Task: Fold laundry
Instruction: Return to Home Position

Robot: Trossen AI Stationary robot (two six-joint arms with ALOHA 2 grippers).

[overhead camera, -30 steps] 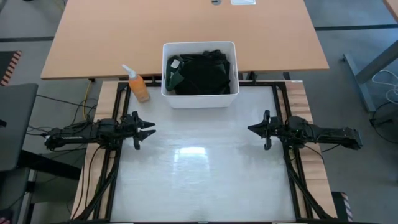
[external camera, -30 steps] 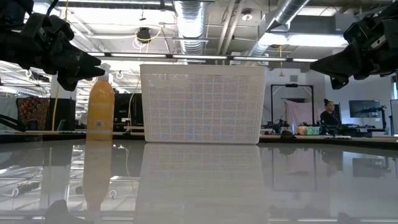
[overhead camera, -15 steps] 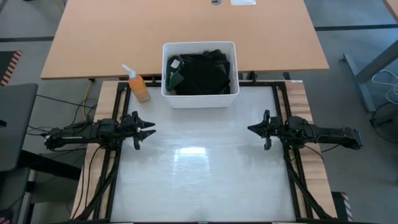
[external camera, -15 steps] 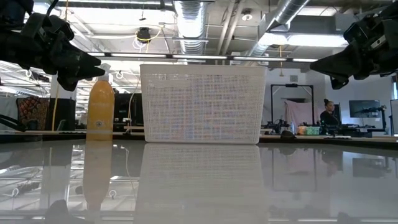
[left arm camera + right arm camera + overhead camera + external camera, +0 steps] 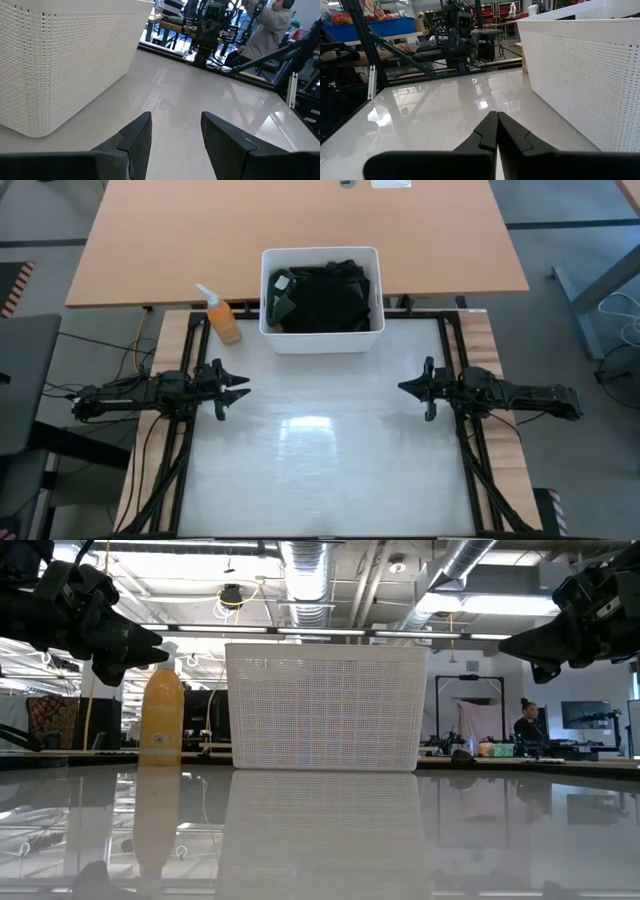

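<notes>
The laundry [image 5: 322, 298] is a heap of dark garments, black and dark green, lying inside the white plastic bin [image 5: 320, 252] at the table's far edge. In the low view only the bin's perforated wall [image 5: 325, 705] shows and the clothes are hidden. My left gripper [image 5: 240, 388] hovers over the table's left side, pointing right, with its fingers open [image 5: 175, 131]. My right gripper [image 5: 403, 387] hovers over the right side, pointing left, with its fingers shut [image 5: 496, 127]. Both stand well short of the bin and hold nothing.
An orange spray bottle [image 5: 222, 315] stands left of the bin, also visible in the low view [image 5: 162, 720]. The glossy white table top [image 5: 320, 450] lies bare between the arms. A wooden desk [image 5: 300, 220] lies beyond the bin. A person [image 5: 265, 30] sits beyond the table's right side.
</notes>
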